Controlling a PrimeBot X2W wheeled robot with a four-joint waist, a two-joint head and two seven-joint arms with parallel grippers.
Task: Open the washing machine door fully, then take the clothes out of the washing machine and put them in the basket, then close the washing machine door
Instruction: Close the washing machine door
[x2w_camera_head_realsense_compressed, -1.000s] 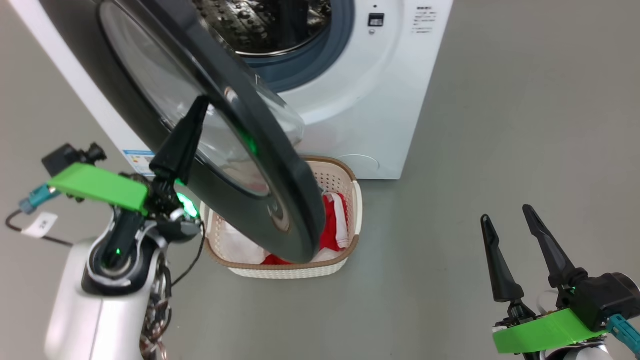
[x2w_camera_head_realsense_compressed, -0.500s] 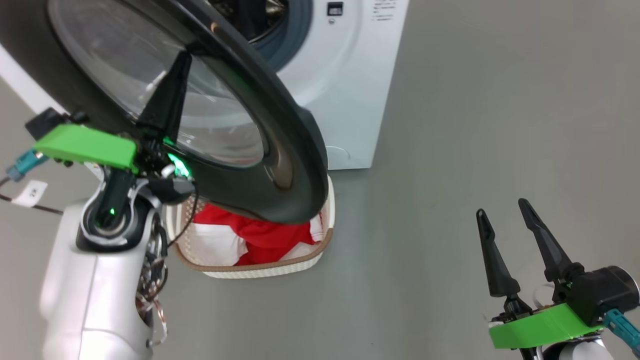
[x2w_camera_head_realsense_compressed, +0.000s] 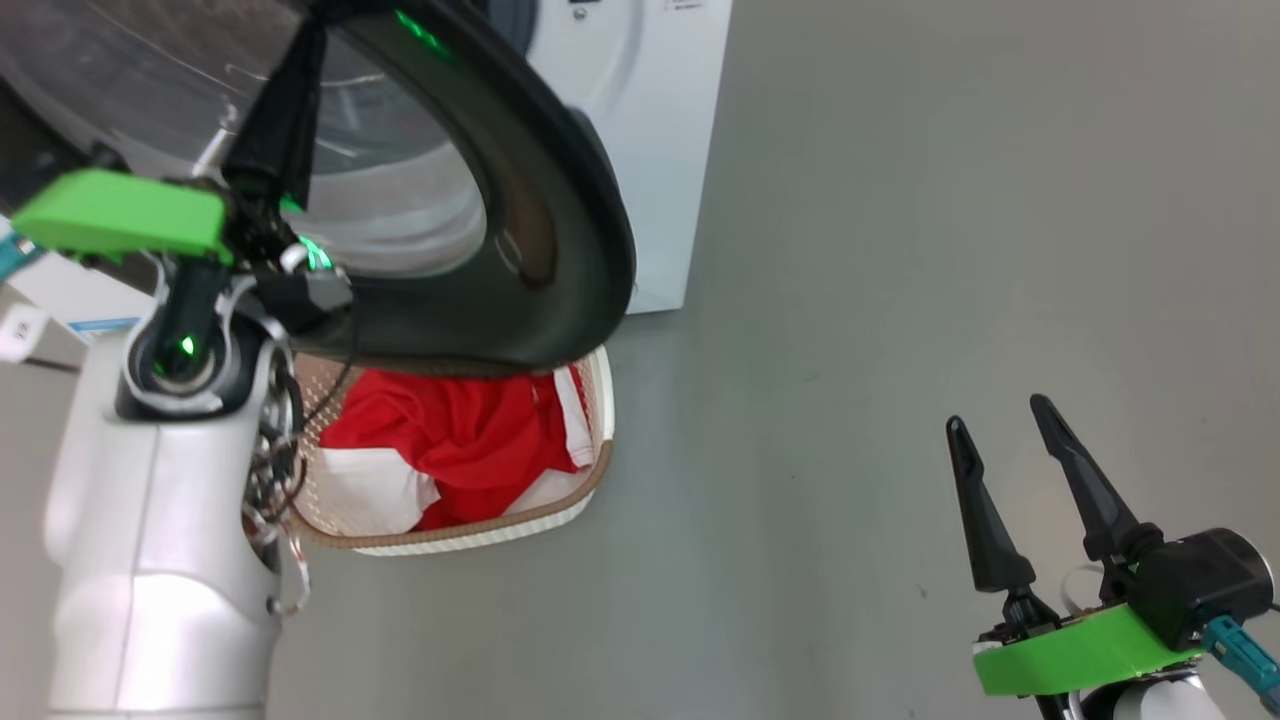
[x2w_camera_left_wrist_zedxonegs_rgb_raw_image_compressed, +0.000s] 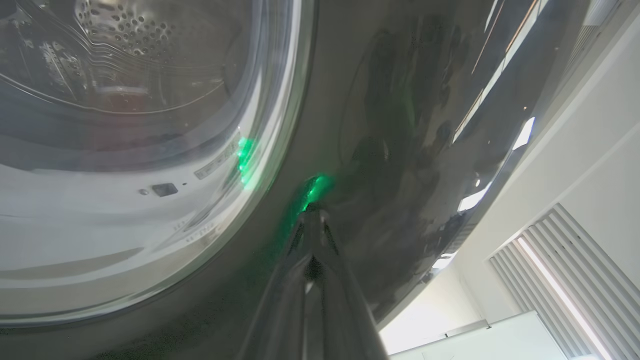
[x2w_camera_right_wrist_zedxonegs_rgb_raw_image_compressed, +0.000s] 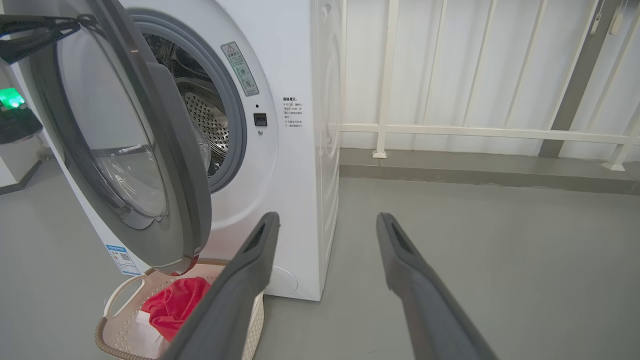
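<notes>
- The left end effector (x2w_camera_head_realsense_compressed: 310, 30), two long dark fingers clenched tight with nothing between them, sets its tips against the outer face of the large round washing machine door with the wide glossy black rim and clear glass bowl (x2w_camera_head_realsense_compressed: 560, 200). In the left wrist view the closed tips (x2w_camera_left_wrist_zedxonegs_rgb_raw_image_compressed: 312, 212) meet their own reflection on the black rim (x2w_camera_left_wrist_zedxonegs_rgb_raw_image_compressed: 400, 125), just beside the glass.
- The door (x2w_camera_right_wrist_zedxonegs_rgb_raw_image_compressed: 185, 200) stands partly open, swung out from the big white front-loading washing machine (x2w_camera_right_wrist_zedxonegs_rgb_raw_image_compressed: 300, 175). Its lower edge hangs over the basket. The perforated steel drum (x2w_camera_right_wrist_zedxonegs_rgb_raw_image_compressed: 205, 115) shows behind it through the grey rubber ring.
- The right end effector (x2w_camera_head_realsense_compressed: 997, 415) hangs released, fingers spread wide and holding nothing, above bare grey floor (x2w_camera_head_realsense_compressed: 900, 250) well apart from the machine. The right wrist view looks between those fingers (x2w_camera_right_wrist_zedxonegs_rgb_raw_image_compressed: 328, 218) toward the machine's front corner.
- The bright red garments with white panels (x2w_camera_head_realsense_compressed: 450, 430) lie heaped inside the small cream-white perforated plastic basket with the brown woven-look rim (x2w_camera_head_realsense_compressed: 470, 535). The basket stands on the floor close to the foot of the machine's front.
</notes>
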